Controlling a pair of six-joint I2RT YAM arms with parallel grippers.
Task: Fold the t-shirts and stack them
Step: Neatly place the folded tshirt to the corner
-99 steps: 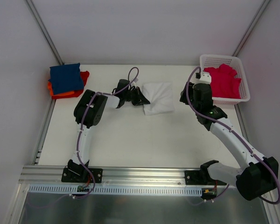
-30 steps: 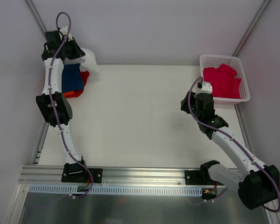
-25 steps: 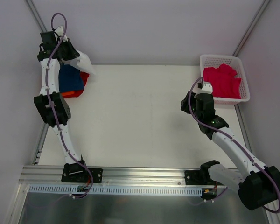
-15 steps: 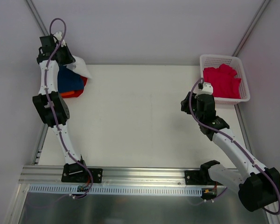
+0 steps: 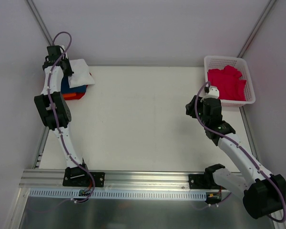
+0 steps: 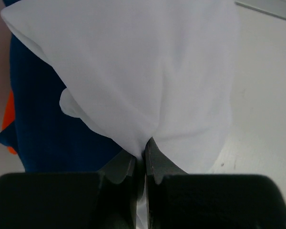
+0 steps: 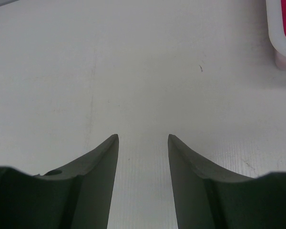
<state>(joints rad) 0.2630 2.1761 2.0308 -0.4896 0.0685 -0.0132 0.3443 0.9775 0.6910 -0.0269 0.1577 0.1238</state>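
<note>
The left gripper [image 6: 144,149] had its jaws clenched tight on a pinched fold of the white t-shirt [image 6: 148,71]; the cloth fanned out from the pinch toward the top of the left wrist view, spread over the navy blue t-shirt [image 6: 43,129]; a sliver of the orange-red t-shirt [image 6: 8,125] showed at the left edge; in the top view this pile sat at the upper left corner of the tabletop [image 5: 143,124], the white one uppermost. The right gripper [image 7: 143,139] held nothing, its jaws spread apart above bare tabletop; a corner of the white lattice basket [image 7: 282,36] showed at the upper right of the right wrist view; in the top view the basket sat at the upper right of the tabletop, with the crimson-pink t-shirts [image 5: 227,83] heaped inside it.
</note>
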